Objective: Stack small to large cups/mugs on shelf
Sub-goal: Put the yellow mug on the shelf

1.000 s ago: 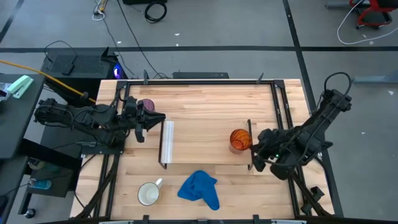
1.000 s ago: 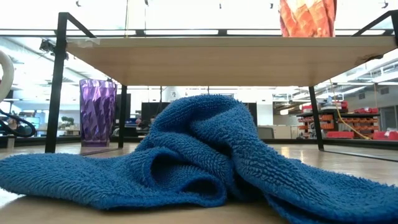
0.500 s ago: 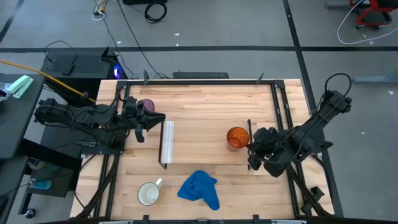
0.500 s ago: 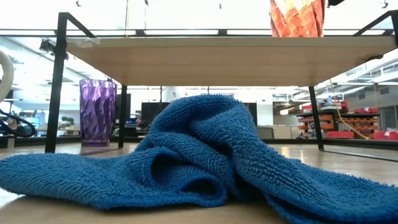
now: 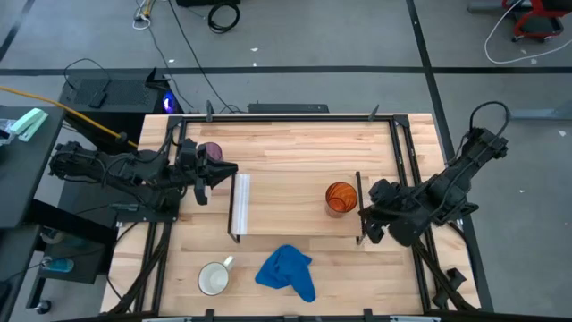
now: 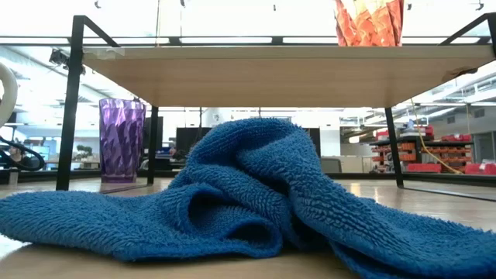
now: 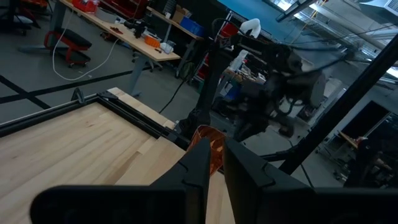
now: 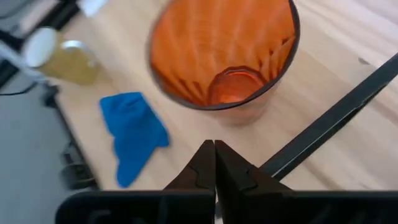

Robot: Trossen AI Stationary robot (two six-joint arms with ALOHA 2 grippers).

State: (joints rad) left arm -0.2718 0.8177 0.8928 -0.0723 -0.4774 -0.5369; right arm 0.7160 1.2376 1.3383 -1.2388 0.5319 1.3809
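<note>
Grey workshop flooring with stray cables surrounds a light wooden table, on which a low shelf with a white strip along one end is set. An orange cup is seen upright on the shelf near its right end, apart from the right gripper, which is held just beside that end with its fingers pressed together and empty. A purple cup is seen on the tabletop just beyond the shelf's white-strip end, with the left gripper poised beside it; its fingers are parted only by a narrow gap, and nothing is seen between them. A white mug is placed near the front edge of the table, beside a crumpled blue cloth, which fills the foreground in the low view. Both are well apart from the two arms.
</note>
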